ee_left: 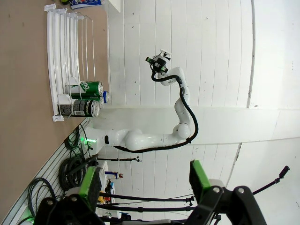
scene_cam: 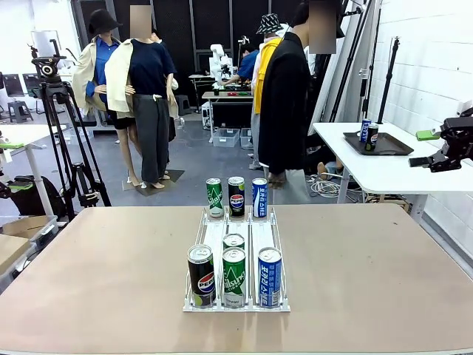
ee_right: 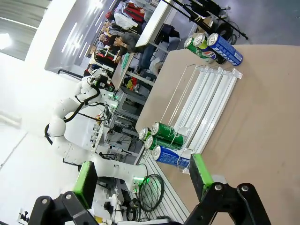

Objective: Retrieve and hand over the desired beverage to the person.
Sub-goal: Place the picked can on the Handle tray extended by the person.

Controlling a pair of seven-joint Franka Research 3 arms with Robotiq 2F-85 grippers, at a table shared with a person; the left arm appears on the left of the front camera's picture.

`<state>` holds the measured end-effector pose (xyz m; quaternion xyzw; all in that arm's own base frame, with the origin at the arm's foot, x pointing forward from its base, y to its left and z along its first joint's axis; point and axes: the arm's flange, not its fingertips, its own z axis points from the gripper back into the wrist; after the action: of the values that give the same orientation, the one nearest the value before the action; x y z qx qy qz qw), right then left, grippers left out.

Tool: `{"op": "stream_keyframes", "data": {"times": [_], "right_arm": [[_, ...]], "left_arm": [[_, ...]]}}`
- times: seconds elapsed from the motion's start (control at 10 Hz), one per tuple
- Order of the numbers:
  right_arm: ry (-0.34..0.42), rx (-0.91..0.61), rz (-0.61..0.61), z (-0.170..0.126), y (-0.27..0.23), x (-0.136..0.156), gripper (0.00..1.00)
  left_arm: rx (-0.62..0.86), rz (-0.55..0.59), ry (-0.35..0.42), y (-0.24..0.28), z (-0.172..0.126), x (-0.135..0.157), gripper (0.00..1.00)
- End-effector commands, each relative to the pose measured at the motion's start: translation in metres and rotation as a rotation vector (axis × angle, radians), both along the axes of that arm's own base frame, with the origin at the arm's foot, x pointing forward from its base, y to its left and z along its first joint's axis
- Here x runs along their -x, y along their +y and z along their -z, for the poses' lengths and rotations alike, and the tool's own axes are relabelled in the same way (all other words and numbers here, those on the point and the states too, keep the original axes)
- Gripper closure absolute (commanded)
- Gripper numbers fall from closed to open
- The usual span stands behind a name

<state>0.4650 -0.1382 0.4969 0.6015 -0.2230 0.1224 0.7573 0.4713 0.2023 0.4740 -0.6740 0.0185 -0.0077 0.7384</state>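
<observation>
On the desk (scene_cam: 111,281) a clear three-lane rack (scene_cam: 236,251) holds the drinks, well apart from both arms. At its near end stand a black Pepsi can (scene_cam: 201,275) on the left, a green can (scene_cam: 234,276) in the middle with a second green can (scene_cam: 233,242) right behind it, and a blue can (scene_cam: 270,276) on the right. At the far end stand another green can (scene_cam: 214,197), another black Pepsi (scene_cam: 236,196) and another blue can (scene_cam: 259,197). The left gripper (ee_left: 145,180) has its jaws wide with nothing between the green pads, and so does the right gripper (ee_right: 140,176); both are raised off to the sides of the desk. The person in the black jacket (scene_cam: 284,103) stands beyond the far edge, with no hand stretched out that I can make out, so which drink is wanted cannot be read here. That is the first risk, I'd say: going for the wrong can, since each kind appears more than once. The near cans stand close side by side, so wide jaws coming down on the middle one could knock a neighbour or tip it out of its lane. A smooth round can gripped off-centre could also slip on the way across to the person.
</observation>
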Motion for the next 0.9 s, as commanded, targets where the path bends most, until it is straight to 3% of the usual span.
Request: {"op": "stream_keyframes", "data": {"times": [0.0,0.8], "right_arm": [[-0.001,-0.003,-0.004,-0.0003,0.0023,0.0032,0.00],[-0.001,-0.003,-0.004,-0.0003,0.0023,0.0032,0.00]], "left_arm": [[-0.009,-0.005,-0.002,0.0002,-0.0015,0.0007,0.00],[-0.009,-0.005,-0.002,0.0002,-0.0015,0.0007,0.00]]}}
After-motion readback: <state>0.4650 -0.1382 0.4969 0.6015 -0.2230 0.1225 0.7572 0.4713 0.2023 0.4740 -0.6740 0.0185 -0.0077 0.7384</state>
